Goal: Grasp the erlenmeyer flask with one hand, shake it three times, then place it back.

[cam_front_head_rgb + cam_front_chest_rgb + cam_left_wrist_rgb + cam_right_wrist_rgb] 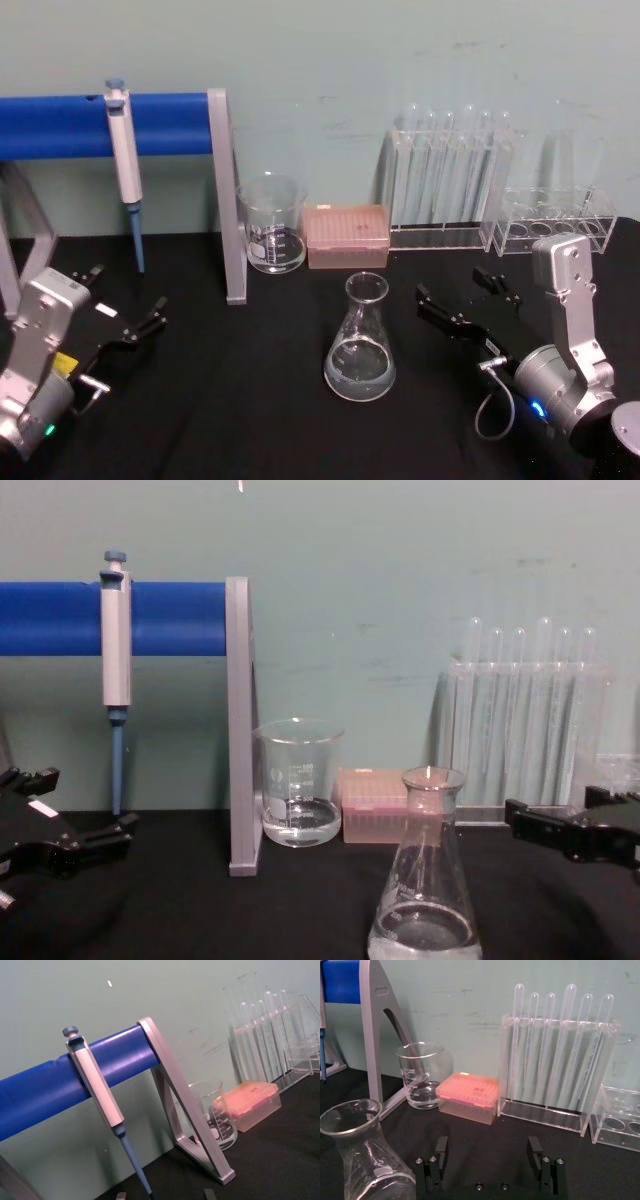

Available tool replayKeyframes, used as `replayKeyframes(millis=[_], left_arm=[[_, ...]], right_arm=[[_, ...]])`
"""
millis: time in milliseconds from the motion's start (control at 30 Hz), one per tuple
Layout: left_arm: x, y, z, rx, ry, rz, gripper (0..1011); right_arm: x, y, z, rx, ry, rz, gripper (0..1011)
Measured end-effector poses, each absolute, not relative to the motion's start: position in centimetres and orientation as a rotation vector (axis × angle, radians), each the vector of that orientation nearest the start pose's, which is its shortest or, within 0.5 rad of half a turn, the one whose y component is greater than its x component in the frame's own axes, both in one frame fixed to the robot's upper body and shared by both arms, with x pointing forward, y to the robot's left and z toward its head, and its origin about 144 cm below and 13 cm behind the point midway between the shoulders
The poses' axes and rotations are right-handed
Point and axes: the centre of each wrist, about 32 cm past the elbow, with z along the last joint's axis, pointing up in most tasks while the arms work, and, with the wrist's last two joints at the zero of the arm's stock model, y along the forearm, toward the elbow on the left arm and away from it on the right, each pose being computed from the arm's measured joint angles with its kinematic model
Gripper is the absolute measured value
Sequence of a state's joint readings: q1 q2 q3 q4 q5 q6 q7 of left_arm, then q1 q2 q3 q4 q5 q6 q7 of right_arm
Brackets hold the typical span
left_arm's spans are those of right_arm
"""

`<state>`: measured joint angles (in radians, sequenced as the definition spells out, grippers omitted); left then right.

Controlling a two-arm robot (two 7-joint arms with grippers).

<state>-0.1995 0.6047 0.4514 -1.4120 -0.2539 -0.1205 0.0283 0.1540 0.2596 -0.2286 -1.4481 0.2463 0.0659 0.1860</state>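
The flask (360,340) stands upright on the black counter (250,400), ungrasped, so the reach is in hand: the right end effector (465,296), wide open and empty just beside it, must next straddle its neck, while the left end effector (128,310) idles open.

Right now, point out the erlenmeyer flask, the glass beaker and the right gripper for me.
erlenmeyer flask (361,350): head view, on its conical glass body.
glass beaker (272,236): head view, on its front wall.
right gripper (462,297): head view, midway between its open fingertips.
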Motion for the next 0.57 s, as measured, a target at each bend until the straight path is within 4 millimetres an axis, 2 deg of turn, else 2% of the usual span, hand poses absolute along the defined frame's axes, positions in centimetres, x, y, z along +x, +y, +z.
replayKeyframes(millis=[567], left_arm=[[48.86,30.97,113.98,0.304,-0.285,1.248,1001]], right_arm=[[49.66,-24.28,114.78,-0.096,0.039,-1.198,1000]])
